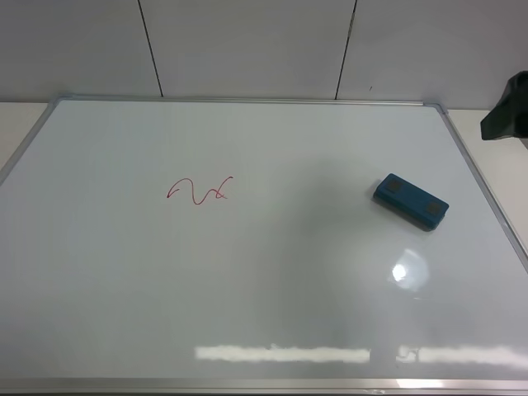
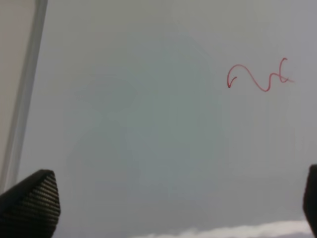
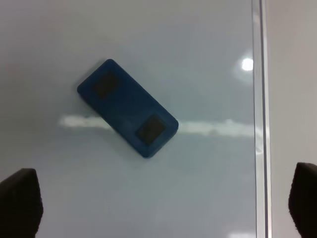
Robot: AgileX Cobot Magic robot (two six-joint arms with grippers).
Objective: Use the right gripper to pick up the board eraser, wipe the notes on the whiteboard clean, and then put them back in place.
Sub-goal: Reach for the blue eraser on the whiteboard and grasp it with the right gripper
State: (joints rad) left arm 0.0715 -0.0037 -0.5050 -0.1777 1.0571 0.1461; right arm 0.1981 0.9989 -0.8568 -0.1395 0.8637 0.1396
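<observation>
Lying flat and skewed on the glossy white, metal-framed whiteboard (image 1: 289,289), right of centre in the overhead view: teal-blue rectangular board eraser (image 1: 411,200). Right hand (image 3: 161,206) has its fingers spread wide, gripping nothing. The eraser sits ahead of them, untouched, near the board's right frame. Thin red scribbled notes (image 1: 200,190) are left of centre, well apart from the eraser. Left hand (image 2: 171,203) is spread too, empty.

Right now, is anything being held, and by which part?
Nothing. The left gripper and right gripper are open; the board eraser lies free on the whiteboard.
</observation>
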